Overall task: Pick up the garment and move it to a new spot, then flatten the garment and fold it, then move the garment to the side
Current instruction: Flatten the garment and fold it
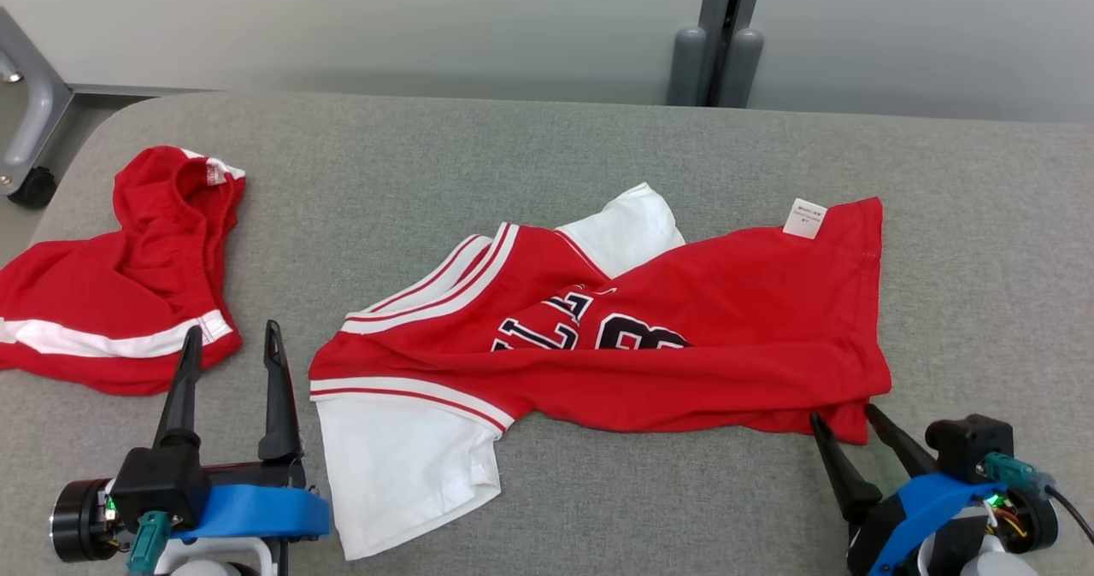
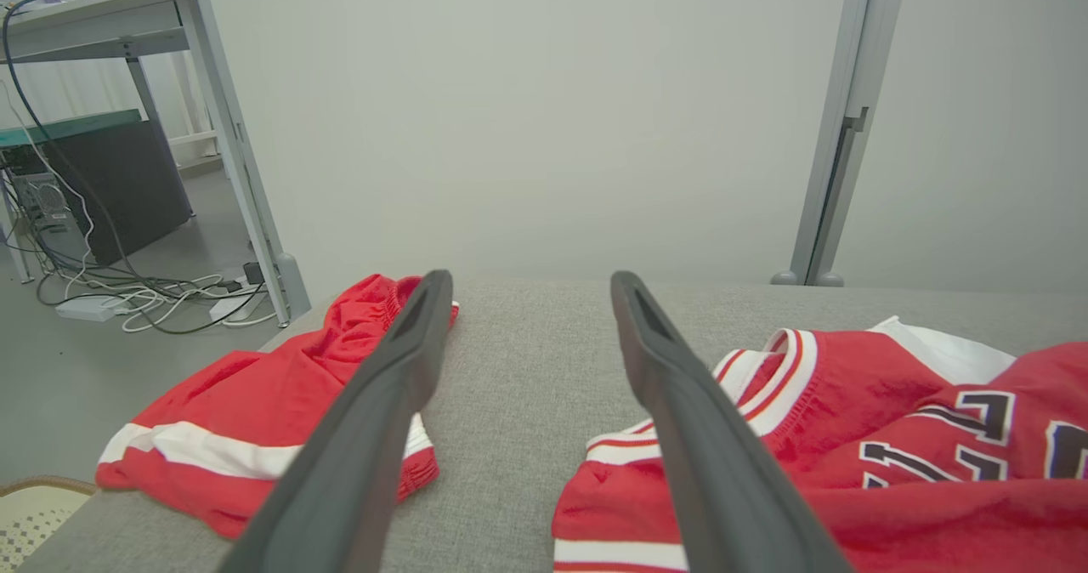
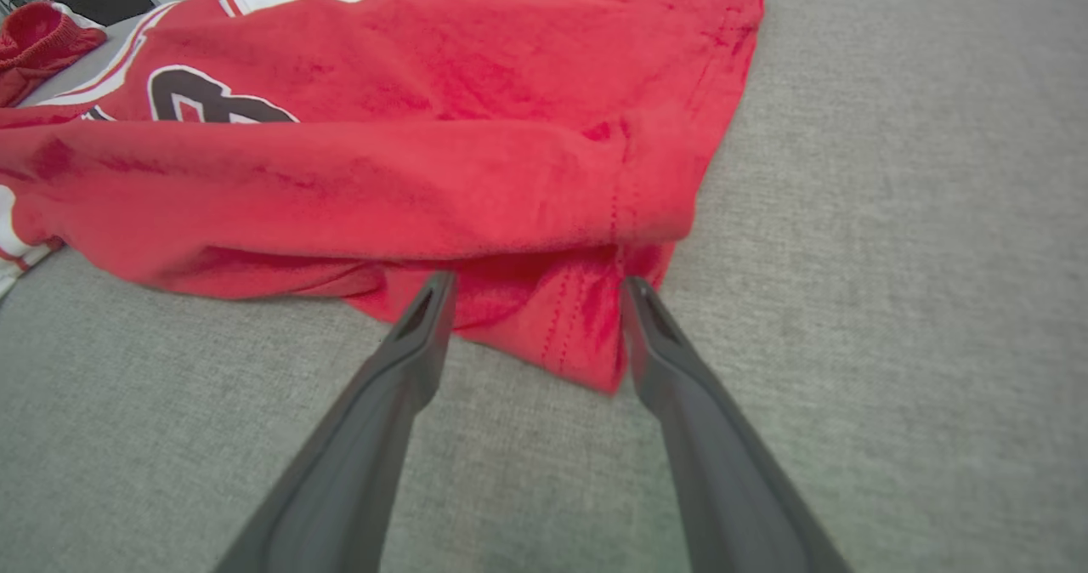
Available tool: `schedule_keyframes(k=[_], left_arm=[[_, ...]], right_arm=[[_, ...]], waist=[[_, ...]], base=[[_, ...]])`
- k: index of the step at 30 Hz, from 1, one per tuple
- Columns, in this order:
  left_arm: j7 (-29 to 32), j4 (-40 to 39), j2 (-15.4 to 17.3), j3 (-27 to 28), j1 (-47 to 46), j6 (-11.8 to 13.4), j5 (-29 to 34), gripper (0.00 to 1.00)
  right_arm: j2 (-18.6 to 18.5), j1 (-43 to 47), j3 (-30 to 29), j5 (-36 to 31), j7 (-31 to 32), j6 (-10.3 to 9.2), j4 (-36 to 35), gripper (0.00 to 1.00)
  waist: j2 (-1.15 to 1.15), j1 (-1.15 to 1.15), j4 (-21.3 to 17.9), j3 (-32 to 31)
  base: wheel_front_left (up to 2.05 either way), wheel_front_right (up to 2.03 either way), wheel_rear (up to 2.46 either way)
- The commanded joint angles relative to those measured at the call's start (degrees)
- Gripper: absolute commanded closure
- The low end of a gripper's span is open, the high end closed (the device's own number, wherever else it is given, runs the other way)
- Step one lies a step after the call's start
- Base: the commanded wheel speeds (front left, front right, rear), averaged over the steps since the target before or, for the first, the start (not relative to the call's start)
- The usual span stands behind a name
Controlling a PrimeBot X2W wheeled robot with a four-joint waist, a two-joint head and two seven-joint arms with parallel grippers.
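The garment is a red jersey with white sleeves and dark lettering, lying rumpled across the middle of the grey table. Its white care label points to the far right. My right gripper stands open at the jersey's near right hem corner, a fingertip on either side of that corner, nothing clamped. My left gripper is open over bare table between the jersey's left sleeve and the shorts, holding nothing. In the right wrist view the garment lies just beyond the open fingers.
Red shorts with white stripes lie bunched at the table's left edge. A grey wall with a vertical post runs behind the table. Left of it stand a wheeled metal frame and floor cables.
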Motion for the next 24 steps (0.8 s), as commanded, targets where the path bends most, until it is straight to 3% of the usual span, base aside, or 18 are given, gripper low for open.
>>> schedule_keyframes(k=[1, 11, 12, 13, 14, 19, 24], left_arm=[[-0.3, 0.0, -0.1, 0.0, -0.9, 0.0, -0.3, 0.0], [-0.3, -0.2, -0.1, -0.2, -1.6, 0.3, -0.5, 0.0], [-0.3, -0.2, -0.1, -0.2, -1.7, 0.3, -0.5, 0.0], [-0.3, -0.1, -0.1, -0.2, -1.8, 0.3, -0.5, 0.0], [-0.3, -0.1, -0.1, -0.3, -1.8, 0.4, -0.6, 0.0], [-0.3, 0.2, -0.1, -0.6, -1.4, 0.5, -0.7, 0.0], [-0.3, 0.4, -0.1, -0.2, -0.1, 0.6, -0.7, 0.0]], right_arm=[[-0.3, -0.9, 0.1, 0.5, -0.4, 0.01, 0.4, 0.0], [-1.4, -7.0, 3.4, 3.0, -2.8, 0.01, 9.2, 0.0], [-1.4, -7.6, 4.0, 3.2, -2.8, 0.01, 9.9, 0.3], [-1.4, -8.0, 4.6, 3.5, -3.0, 0.01, 10.6, 0.9], [-1.5, -8.5, 5.3, 3.7, -3.4, 0.01, 11.0, 1.0], [-2.4, -9.5, 7.3, 5.3, -6.5, 0.01, 11.6, 1.0], [-3.7, -6.5, 9.3, 8.1, -7.7, 0.01, 7.3, 1.0]], waist=[[0.0, 0.0, 0.2, 0.2], [0.0, 0.0, 0.8, 1.3], [0.0, 0.0, 0.9, 1.4], [0.0, 0.0, 0.9, 1.5], [0.0, 0.0, 0.9, 1.6], [0.0, 0.0, 0.8, 1.2], [0.0, 0.0, -0.3, -0.3]], base=[[0.0, 0.0, 0.0], [0.0, 0.0, 0.0], [0.0, 0.0, 0.0], [0.0, 0.0, 0.0], [0.0, 0.0, 0.0], [0.0, 0.0, 0.0], [0.0, 0.0, 0.0]])
